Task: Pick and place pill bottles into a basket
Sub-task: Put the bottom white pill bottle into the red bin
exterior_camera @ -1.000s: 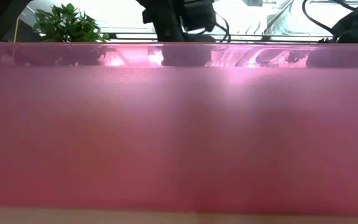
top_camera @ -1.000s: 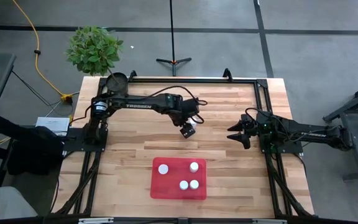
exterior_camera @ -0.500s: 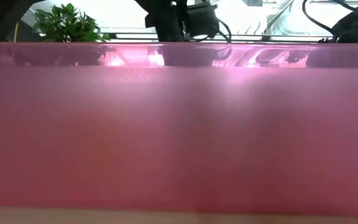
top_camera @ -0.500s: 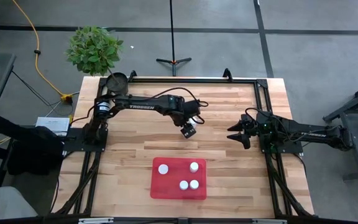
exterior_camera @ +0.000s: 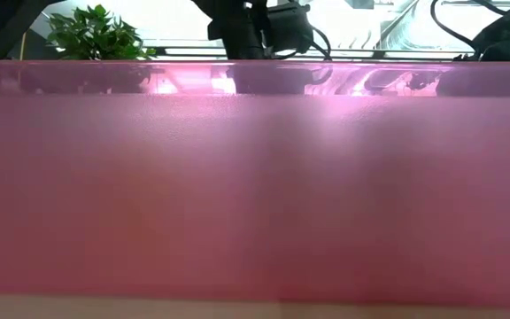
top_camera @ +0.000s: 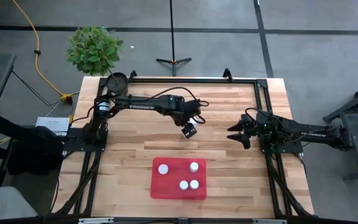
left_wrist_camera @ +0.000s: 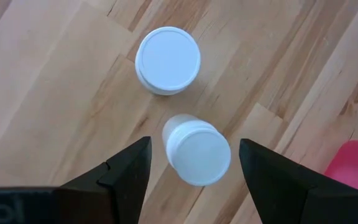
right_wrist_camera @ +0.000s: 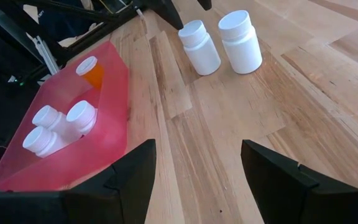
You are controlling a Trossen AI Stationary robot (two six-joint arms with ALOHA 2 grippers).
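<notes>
- Left wrist view puts your left gripper (left_wrist_camera: 190,163) open straight above one white bottle (left_wrist_camera: 197,150), fingers either side for a clean grab; a second bottle (left_wrist_camera: 167,60) stands just beside.
- Four bottles (top_camera: 163,168) sit in the red basket (top_camera: 173,190) near the table's front edge.
- Right gripper (top_camera: 234,135) waits open at the right edge.
- Left arm has crept slightly since a second ago.

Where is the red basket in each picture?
High view: basket near the table's front edge, four bottles inside.
Low view: its wall fills almost the whole picture.
Left wrist view: only a red corner.
Right wrist view: basket with bottles inside.
Shared landmark: the two white bottles standing on the wood beside it.
</notes>
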